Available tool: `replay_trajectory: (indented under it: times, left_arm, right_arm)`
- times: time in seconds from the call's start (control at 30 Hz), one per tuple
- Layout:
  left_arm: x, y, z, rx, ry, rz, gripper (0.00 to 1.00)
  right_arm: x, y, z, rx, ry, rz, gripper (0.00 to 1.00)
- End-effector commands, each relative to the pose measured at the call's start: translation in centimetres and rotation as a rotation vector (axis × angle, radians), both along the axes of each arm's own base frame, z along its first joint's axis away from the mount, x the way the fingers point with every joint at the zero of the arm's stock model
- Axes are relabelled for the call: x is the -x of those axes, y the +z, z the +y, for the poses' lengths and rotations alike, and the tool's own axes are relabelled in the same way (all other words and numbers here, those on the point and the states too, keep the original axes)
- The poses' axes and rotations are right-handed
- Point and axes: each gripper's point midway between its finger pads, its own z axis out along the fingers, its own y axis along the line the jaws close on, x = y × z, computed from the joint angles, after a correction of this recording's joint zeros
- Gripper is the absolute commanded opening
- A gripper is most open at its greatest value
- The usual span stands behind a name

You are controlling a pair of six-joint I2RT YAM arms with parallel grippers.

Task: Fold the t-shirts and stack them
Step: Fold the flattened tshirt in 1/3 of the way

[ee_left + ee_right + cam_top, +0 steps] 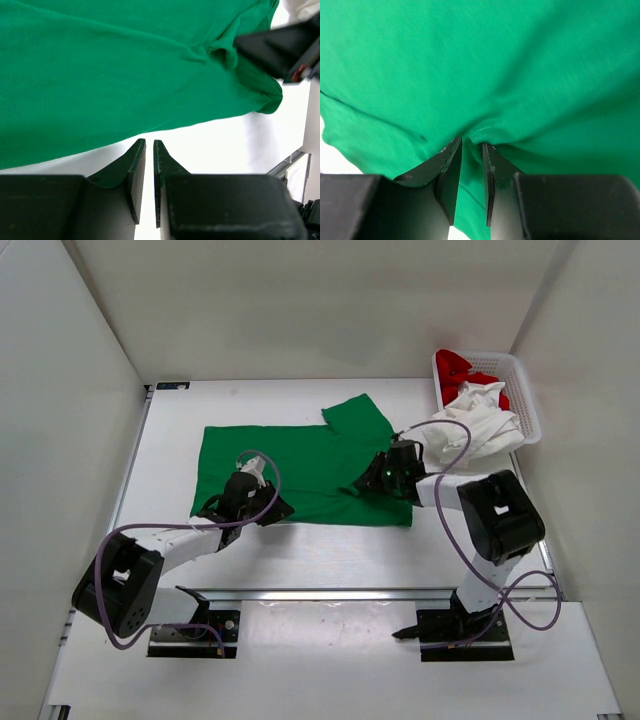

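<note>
Right jaws first: they are down on the green t-shirt (300, 455) and narrowed to a slim gap. In the right wrist view a pucker of green cloth is bunched right at the tips, with more green filling the slot between them, but they are not yet pinching the shirt. From above, that pucker sits near the shirt's right edge, on the near side of the sleeve that sticks out toward the far wall.

Left jaws now: they are nearly pressed together, just a thin slit, with the tips right at the shirt's near hem. The white surface (300, 555) shows through the slit (one inner face looks green-tinted, cloth or reflection, hard to say). I cannot tell whether the hem is gripped or only touched.

The shirt itself lies spread across the middle of the surface, with wrinkles running toward the right jaws.

In the far right corner is the white mesh basket (527, 390). The red t-shirt (455, 368) sits inside at its far end. The white t-shirt (482, 425) is heaped over the near rim, spilling toward the right arm (500, 515). A purple cable (455, 440) arches from that arm, crossing in front of the white shirt. Another loops over the left arm (170, 540).
</note>
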Motion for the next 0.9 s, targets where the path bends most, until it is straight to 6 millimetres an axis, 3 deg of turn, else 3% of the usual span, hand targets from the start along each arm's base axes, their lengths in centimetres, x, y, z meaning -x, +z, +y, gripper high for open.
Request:
replay_trajectory:
  times: [0.0,0.07,0.1,0.17,0.23,0.3,0.4,0.47,0.53,0.6,0.67,0.87]
  left_arm:
    - [-0.5,1.0,0.6,-0.005,0.014,-0.032,0.24]
    - [-0.6,1.0,0.9,-0.016,0.019,-0.034,0.23]
    - [-0.8,1.3,1.4,-0.024,0.035,-0.044,0.23]
    - [-1.1,1.2,2.3,-0.037,0.059,-0.039,0.23]
    - [-1.4,1.8,2.9,-0.026,0.082,-0.044,0.24]
    - [-1.5,2.2,2.7,-0.033,0.080,-0.061,0.24]
    - [-1.6,2.2,2.0,-0.032,0.066,-0.064,0.24]
    - [-1.7,1.5,1.2,-0.030,0.043,-0.042,0.24]
    - [-2.0,1.0,0.8,-0.032,0.044,-0.022,0.23]
    - [-2.3,0.1,0.6,-0.027,0.048,0.018,0.23]
    - [-2.2,-0.7,0.9,-0.016,0.060,0.042,0.23]
    - [1.0,-5.5,4.0,-0.115,0.100,0.170,0.22]
  right_arm:
    - [-4.0,2.3,1.7,-0.025,0.009,-0.095,0.21]
    - [-6.7,4.0,2.6,-0.057,0.000,-0.140,0.21]
    - [-7.3,3.2,2.5,-0.069,0.000,-0.119,0.20]
    - [-10.1,6.2,4.0,-0.114,0.030,-0.173,0.22]
    - [-10.1,7.4,4.4,-0.079,0.066,-0.188,0.28]
    - [-8.9,9.4,3.9,-0.025,0.079,-0.251,0.33]
    - [-4.9,8.5,2.1,0.004,0.062,-0.245,0.37]
    - [-2.8,7.4,1.5,0.009,0.060,-0.222,0.30]
    - [0.0,6.1,2.7,0.003,0.114,-0.185,0.09]
    - [2.2,4.3,3.7,0.032,0.170,-0.134,0.03]
    - [3.1,3.0,4.1,0.075,0.190,-0.112,0.00]
    - [4.9,0.0,4.2,0.130,0.229,-0.015,0.01]
